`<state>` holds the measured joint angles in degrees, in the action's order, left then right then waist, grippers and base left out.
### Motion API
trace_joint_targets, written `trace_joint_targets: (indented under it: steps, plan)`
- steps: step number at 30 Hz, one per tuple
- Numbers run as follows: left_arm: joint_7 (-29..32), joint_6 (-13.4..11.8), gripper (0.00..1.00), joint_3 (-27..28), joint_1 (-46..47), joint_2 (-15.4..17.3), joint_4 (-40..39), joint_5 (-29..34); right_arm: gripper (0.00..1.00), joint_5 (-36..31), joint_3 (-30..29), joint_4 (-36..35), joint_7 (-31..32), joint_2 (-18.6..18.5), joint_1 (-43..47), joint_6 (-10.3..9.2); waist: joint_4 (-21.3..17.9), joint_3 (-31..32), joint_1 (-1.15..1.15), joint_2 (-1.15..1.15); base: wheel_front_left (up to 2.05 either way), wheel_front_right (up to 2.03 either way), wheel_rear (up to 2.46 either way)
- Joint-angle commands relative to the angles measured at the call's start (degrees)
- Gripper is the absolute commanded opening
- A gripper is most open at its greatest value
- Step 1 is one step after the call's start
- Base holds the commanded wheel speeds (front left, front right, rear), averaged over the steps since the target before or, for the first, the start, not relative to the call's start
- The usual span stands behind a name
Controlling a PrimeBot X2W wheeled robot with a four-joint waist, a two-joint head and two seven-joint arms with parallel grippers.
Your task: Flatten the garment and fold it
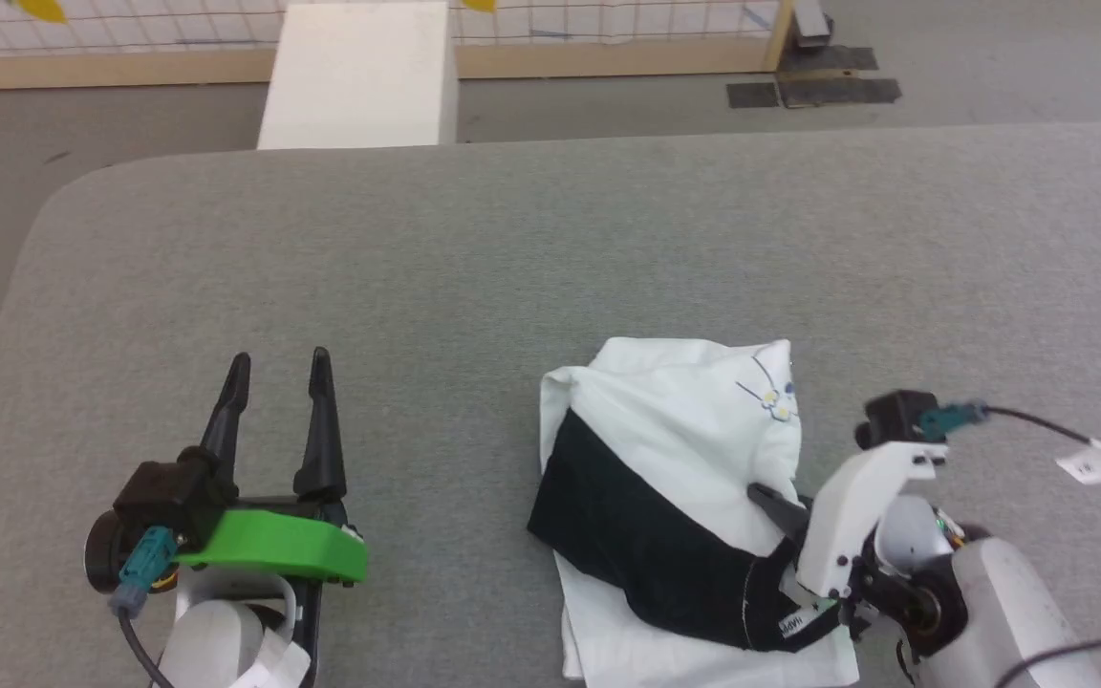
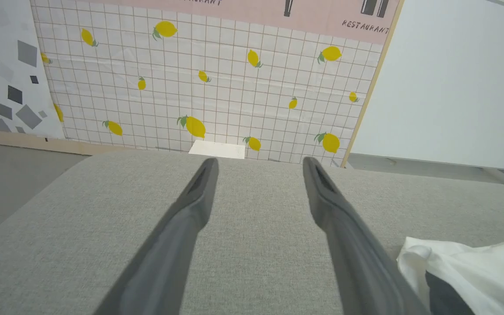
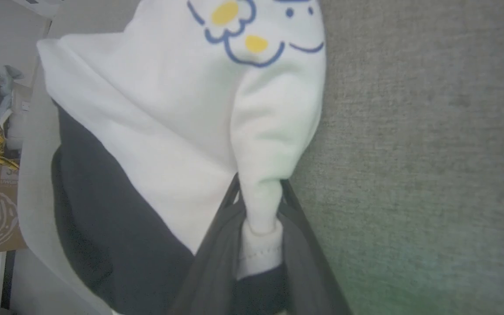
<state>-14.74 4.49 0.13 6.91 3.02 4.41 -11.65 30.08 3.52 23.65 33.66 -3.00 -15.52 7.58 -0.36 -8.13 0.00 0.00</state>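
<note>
Garment point(image 1: 675, 420) bunched on grey fabric table point(image 1: 474, 268), lemon-print wall point(image 2: 234, 87) behind

Head view: garment point(image 1: 684, 449) lower edge cut off at bottom; one right pincer point(image 1: 768, 501) finger hidden under cloth.

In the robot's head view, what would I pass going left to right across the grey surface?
First the left gripper, open → bare grey surface → the garment → the right gripper, clamped on the garment's right edge.
</note>
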Motion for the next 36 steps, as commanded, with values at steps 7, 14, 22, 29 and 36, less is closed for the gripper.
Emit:
trace_joint_targets:
  steps: [7,14,22,29,36]
  plan:
    - [-0.26,0.44,1.00,0.39,0.56,-0.13,-2.22,1.90,0.00,-12.04,3.39,-3.64,3.51,-6.81,-5.72,-0.09,-8.38,-2.48,0.00,0.00,0.00,0.00,0.00]
    - [-0.26,1.06,1.00,0.17,2.80,0.46,-3.87,3.13,0.00,-17.64,3.23,-2.95,2.03,-13.03,-11.60,-0.09,-16.77,-6.57,0.00,0.00,0.00,0.00,0.00]
    - [-0.19,1.50,1.00,0.10,5.24,3.15,-5.39,4.66,0.00,-21.57,0.04,2.91,-3.74,-16.03,-19.10,-0.09,-23.06,-12.47,0.00,0.00,0.00,0.00,0.00]
    - [1.85,1.55,1.00,0.10,7.40,5.81,-8.20,5.68,0.00,-27.68,-3.79,8.55,-10.33,-17.59,-25.89,-0.09,-24.41,-17.90,0.00,0.00,0.00,0.00,0.00]
    - [4.35,1.59,1.00,-0.52,8.94,7.56,-11.22,6.31,0.00,-35.76,-9.26,14.30,-16.07,-19.30,-31.20,-0.09,-22.33,-21.47,0.00,0.00,0.00,0.00,0.00]
